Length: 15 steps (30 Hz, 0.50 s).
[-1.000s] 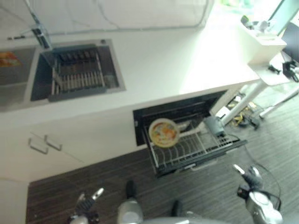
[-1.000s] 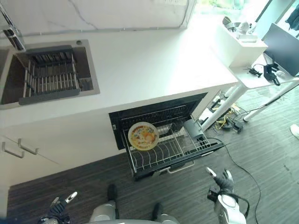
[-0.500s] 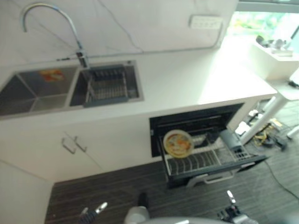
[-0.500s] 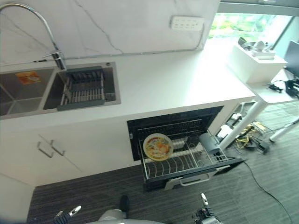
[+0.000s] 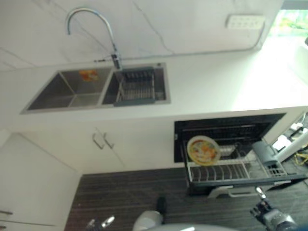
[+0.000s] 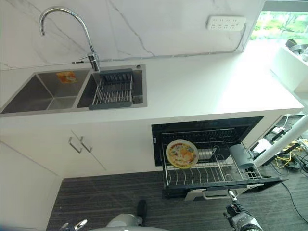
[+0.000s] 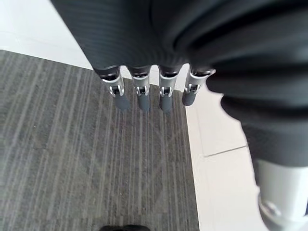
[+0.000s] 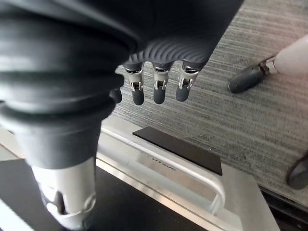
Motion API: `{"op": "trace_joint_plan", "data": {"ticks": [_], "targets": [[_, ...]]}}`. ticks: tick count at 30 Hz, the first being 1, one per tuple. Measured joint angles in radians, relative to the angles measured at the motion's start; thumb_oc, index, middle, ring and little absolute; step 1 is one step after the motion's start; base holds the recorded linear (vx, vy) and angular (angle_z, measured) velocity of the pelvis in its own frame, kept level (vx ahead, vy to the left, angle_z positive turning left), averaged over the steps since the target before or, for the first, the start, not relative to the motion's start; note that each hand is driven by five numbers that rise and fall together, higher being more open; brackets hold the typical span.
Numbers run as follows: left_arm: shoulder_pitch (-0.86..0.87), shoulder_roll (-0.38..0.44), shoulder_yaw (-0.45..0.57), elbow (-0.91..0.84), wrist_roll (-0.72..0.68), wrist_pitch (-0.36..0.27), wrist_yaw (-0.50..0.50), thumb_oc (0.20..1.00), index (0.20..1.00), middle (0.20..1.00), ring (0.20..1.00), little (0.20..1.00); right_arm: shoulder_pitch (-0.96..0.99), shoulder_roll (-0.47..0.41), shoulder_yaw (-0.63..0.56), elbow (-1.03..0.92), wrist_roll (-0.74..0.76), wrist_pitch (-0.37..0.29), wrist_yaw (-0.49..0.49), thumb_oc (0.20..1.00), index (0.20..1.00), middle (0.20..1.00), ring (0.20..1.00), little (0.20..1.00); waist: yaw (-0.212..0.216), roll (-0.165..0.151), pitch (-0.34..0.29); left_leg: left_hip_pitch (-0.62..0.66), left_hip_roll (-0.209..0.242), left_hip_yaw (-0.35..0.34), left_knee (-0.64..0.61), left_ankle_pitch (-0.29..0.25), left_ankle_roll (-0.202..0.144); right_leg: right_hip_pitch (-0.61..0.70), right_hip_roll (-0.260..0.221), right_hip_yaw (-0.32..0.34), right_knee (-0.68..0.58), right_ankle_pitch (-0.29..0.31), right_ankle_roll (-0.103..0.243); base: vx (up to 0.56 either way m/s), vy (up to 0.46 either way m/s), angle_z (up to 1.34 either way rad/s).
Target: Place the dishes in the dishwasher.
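Observation:
The dishwasher drawer [image 6: 219, 185] stands pulled out under the counter. In its wire rack [image 6: 211, 171] a round plate [image 6: 182, 154] with an orange and yellow pattern stands on edge at the left. A grey cup [image 6: 239, 156] lies on its side at the rack's right end. My right hand [image 6: 237, 217] hangs low in front of the drawer with relaxed, empty fingers [image 8: 156, 91] above the drawer's silver handle [image 8: 192, 175]. My left hand [image 6: 73, 225] is at the bottom edge, far left of the dishwasher. Its straight fingers [image 7: 140, 94] point at the dark floor and hold nothing.
A white counter [image 6: 207, 89] holds a double steel sink [image 6: 43, 94] with a curved tap [image 6: 72, 29]. A grey drying rack [image 6: 113, 89] sits in the right basin, an orange item [image 6: 66, 76] in the left one. White cabinets [image 6: 79, 144] fill the space below the sink.
The whole picture has shifted right, so the camera has turned left and more of the sink shows. The plate stays in the rack. Both hands stay low and empty.

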Motion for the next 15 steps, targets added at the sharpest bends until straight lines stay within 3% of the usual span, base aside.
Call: {"op": "trace_joint_plan", "data": {"ticks": [4,6,8,9,10,11,13,15], "targets": [[0.003,-0.011,-0.01,-0.036,0.0,0.008,-0.005,1.0,1.0,1.0,1.0,1.0,-0.038,-0.087,0.006,0.001,-0.04,0.033,-0.021,1.0,1.0,1.0,1.0,1.0,0.009,0.048,0.038,-0.008,-0.028,-0.002,0.0,-0.001,-0.001,0.003,-0.033,-0.035,0.0,0.015,0.011,0.0,0.128,0.14],[0.009,-0.027,-0.039,-0.039,-0.001,0.01,-0.013,1.0,1.0,1.0,1.0,1.0,-0.058,-0.151,0.009,0.0,-0.08,0.056,-0.031,1.0,1.0,1.0,1.0,1.0,0.009,0.086,0.042,-0.016,-0.075,0.004,0.0,0.0,-0.002,0.002,-0.078,-0.054,0.0,0.027,0.037,-0.01,0.203,0.12],[0.011,-0.033,-0.049,-0.081,-0.001,0.01,-0.016,1.0,1.0,1.0,1.0,1.0,-0.106,-0.192,0.007,0.002,-0.092,0.088,-0.045,1.0,1.0,1.0,1.0,1.0,0.008,0.115,0.053,-0.043,-0.1,0.005,0.0,-0.004,-0.004,-0.015,-0.1,-0.057,0.0,0.025,0.033,-0.03,0.246,0.24],[0.0,-0.033,-0.048,-0.096,-0.002,0.012,-0.019,1.0,1.0,1.0,1.0,1.0,-0.136,-0.208,0.008,0.002,-0.1,0.089,-0.052,1.0,1.0,1.0,1.0,1.0,0.009,0.101,0.07,-0.054,-0.121,0.011,0.003,-0.004,-0.009,-0.03,-0.137,-0.073,0.0,0.046,0.025,-0.02,0.172,-0.09],[0.004,-0.04,-0.05,-0.094,-0.003,0.026,-0.021,1.0,1.0,1.0,1.0,1.0,-0.185,-0.218,0.009,0.001,-0.11,0.09,-0.055,1.0,1.0,1.0,1.0,1.0,0.012,0.093,0.088,-0.05,-0.14,0.004,0.009,0.0,0.01,-0.044,-0.182,-0.087,0.001,0.078,0.035,0.01,0.091,-0.31],[0.021,-0.043,-0.072,-0.093,-0.004,0.033,-0.022,1.0,1.0,1.0,1.0,1.0,-0.218,-0.231,0.022,-0.003,-0.11,0.087,-0.053,1.0,1.0,1.0,1.0,1.0,0.004,0.121,0.089,-0.04,-0.131,0.01,0.01,-0.013,0.016,-0.04,-0.182,-0.086,0.002,0.07,0.059,0.05,0.109,-0.24],[0.005,-0.041,-0.074,-0.128,-0.005,0.021,-0.023,1.0,1.0,1.0,1.0,1.0,-0.247,-0.236,0.024,0.001,-0.11,0.089,-0.049,1.0,1.0,1.0,1.0,1.0,0.015,0.141,0.095,-0.044,-0.156,-0.015,0.007,-0.014,0.026,-0.027,-0.179,-0.054,0.0,0.051,0.039,0.04,0.107,0.32],[0.003,-0.04,-0.078,-0.152,-0.008,0.023,-0.024,1.0,1.0,1.0,1.0,1.0,-0.312,-0.268,0.018,0.018,-0.119,0.103,-0.05,1.0,1.0,1.0,1.0,1.0,0.021,0.156,0.115,-0.064,-0.165,-0.024,0.007,-0.02,0.018,-0.033,-0.184,-0.063,0.0,0.039,0.049,0.02,0.08,0.47]]}}
